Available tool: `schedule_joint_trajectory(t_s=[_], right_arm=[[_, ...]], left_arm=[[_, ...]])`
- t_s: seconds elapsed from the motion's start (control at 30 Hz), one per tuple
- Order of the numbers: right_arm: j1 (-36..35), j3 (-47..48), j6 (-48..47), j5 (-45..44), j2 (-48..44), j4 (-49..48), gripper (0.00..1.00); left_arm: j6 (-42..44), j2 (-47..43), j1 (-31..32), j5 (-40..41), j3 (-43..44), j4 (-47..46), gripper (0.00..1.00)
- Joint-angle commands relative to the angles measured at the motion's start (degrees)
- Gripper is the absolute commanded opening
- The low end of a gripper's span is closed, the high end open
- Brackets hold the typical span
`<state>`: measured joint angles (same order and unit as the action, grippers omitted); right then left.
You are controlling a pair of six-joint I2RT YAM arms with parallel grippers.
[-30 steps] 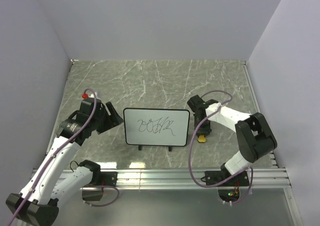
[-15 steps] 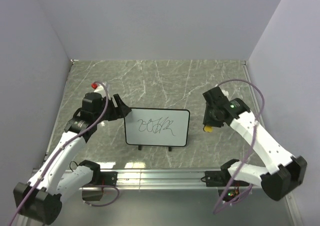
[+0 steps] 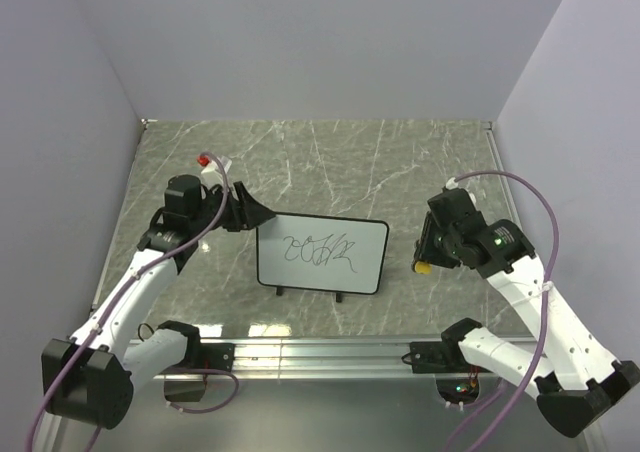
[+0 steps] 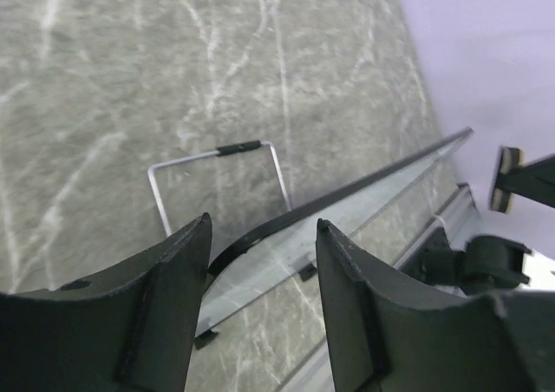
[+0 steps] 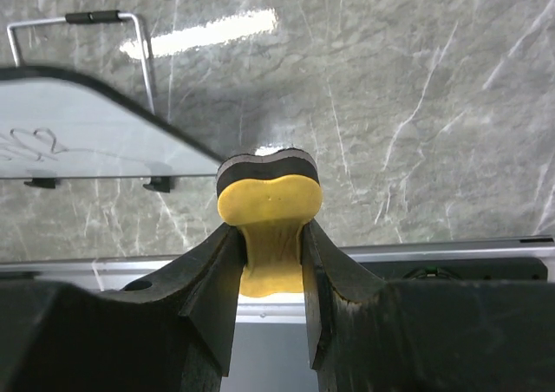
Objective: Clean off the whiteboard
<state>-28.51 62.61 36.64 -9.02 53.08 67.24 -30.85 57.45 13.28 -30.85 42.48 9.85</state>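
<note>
The whiteboard (image 3: 320,255) stands on the marble table, slightly tilted, with black scribbles on its face. My left gripper (image 3: 262,212) is open at the board's upper left corner. In the left wrist view the board's black-framed edge (image 4: 347,203) runs between the open fingers of the left gripper (image 4: 263,227); I cannot tell if they touch it. My right gripper (image 3: 424,260) is shut on the yellow bone-shaped eraser (image 3: 423,268), held just right of the board. The right wrist view shows the right gripper (image 5: 269,236) squeezing the eraser (image 5: 269,197), with the board (image 5: 78,140) to the left.
The board's wire back stand (image 4: 217,162) rests on the table behind it, and also shows in the right wrist view (image 5: 113,28). An aluminium rail (image 3: 400,350) runs along the near edge. Walls close in the table on the left, back and right.
My left gripper has swung right to the board's upper left corner, and the board has shifted slightly right. My right arm has carried the eraser up and to the right.
</note>
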Motion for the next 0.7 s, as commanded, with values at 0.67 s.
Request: schedule_joint_trajectory(t_s=[0.67], right_arm=[[-13.8,1.7,0.0,7.0,6.6,-16.4,0.00]], left_arm=[[-9.9,-7.4,4.6,-1.6,-13.4,-7.6,0.26]])
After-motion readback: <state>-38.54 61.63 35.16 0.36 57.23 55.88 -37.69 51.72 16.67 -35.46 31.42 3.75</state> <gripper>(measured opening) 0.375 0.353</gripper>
